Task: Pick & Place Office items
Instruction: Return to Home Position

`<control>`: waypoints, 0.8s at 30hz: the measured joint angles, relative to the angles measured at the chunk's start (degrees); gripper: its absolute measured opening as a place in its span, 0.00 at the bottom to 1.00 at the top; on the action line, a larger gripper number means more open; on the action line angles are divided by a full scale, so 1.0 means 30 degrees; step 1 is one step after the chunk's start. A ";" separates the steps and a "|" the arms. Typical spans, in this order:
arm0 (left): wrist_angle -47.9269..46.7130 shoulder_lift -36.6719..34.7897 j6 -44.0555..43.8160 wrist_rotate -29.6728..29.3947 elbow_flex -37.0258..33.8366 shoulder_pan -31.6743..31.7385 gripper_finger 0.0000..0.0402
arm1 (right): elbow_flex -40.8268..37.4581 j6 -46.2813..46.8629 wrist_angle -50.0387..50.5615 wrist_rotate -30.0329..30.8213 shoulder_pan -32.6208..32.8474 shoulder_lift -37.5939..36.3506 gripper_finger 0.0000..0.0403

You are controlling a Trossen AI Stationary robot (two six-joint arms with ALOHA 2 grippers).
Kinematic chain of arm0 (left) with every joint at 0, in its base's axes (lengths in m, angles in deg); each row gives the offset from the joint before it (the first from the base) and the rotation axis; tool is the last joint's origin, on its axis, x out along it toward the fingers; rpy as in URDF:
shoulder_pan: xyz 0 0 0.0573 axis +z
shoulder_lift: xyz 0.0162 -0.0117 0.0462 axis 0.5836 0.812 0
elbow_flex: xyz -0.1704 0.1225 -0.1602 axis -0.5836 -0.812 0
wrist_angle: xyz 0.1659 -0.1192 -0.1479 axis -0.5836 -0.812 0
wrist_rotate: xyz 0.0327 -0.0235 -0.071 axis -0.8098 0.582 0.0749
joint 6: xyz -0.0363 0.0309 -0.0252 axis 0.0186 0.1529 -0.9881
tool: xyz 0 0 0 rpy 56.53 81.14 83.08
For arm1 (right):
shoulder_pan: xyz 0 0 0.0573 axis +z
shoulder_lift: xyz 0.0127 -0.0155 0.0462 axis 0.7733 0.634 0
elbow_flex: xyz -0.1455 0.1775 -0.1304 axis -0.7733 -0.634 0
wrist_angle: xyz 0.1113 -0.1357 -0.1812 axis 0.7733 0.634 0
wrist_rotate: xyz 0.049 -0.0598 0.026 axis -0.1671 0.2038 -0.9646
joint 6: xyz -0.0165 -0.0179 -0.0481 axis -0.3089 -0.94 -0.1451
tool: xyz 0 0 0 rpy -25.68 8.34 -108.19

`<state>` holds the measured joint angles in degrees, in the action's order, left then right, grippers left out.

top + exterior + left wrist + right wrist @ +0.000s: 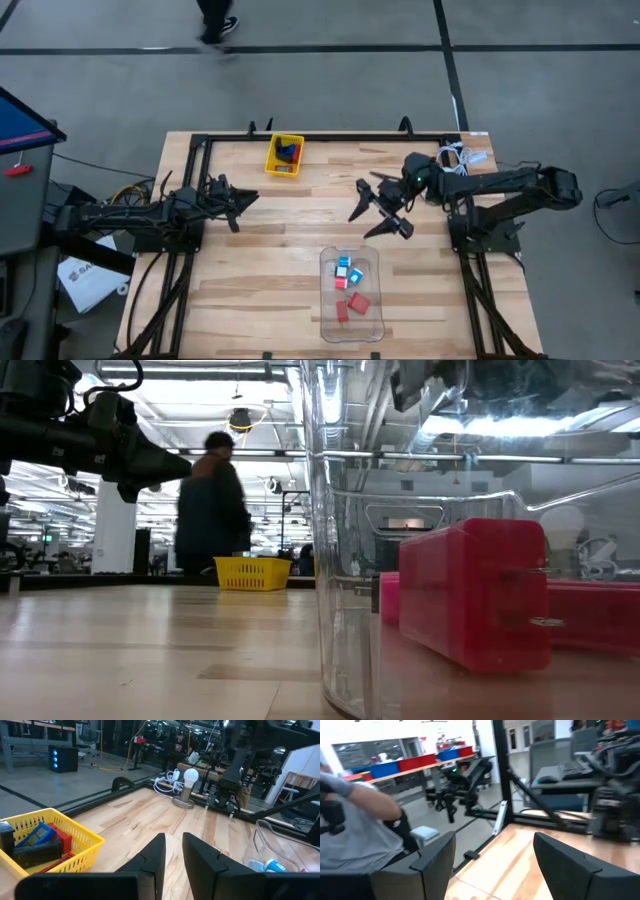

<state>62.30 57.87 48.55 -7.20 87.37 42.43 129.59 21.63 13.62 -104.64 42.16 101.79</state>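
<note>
Clear plastic bin [330,560] wall fills the low view's foreground, with a red block [475,595] inside. Far across the table sits the yellow bin [250,572]; a person [210,500] walks behind it.

High view: the left gripper [242,203] hangs over bare wood, the yellow bin ahead of it and off to one side. The right gripper [362,222] hangs just beside the clear plastic bin's far end. Red blocks [358,302] and white-and-cyan pieces [346,266] lie in that bin.

Left wrist view: fingers [152,862] stand a narrow gap apart, holding nothing. The yellow bin ahead holds a blue digital clock [37,834] among red and black pieces. A lamp [190,776] and cable [166,776] lie by the right arm's base.

Right wrist view: fingers [570,860] are spread wide and empty.

Hazards, as judged:
- A low retreat by the right gripper could clip the bin rim and shift it.
- The right arm could snag the cable.
- The person passing could come within reach.
</note>
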 joint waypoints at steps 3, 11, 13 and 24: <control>0.0000 0.0003 0.0000 0.0000 0.0000 0.0000 0.16 | -0.0677 -0.0137 0.0044 0.0111 -0.0593 -0.0335 0.65; -0.0007 0.0005 0.0000 0.0000 0.0000 0.0000 0.16 | -0.5056 -0.0871 -0.1528 0.3839 -0.0722 -0.3216 0.65; -0.0005 0.0000 0.0000 0.0000 0.0000 0.0000 0.16 | -0.6060 -0.0879 -0.1579 0.4044 -0.0722 -0.4511 0.65; 0.0000 -0.0002 0.0007 0.0007 0.0000 0.0000 0.16 | -1.3078 -0.0024 -0.1372 0.7515 -0.0134 -1.3225 0.65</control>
<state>62.30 57.86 48.57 -7.18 87.37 42.43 90.35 21.55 9.51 -82.10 41.76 62.12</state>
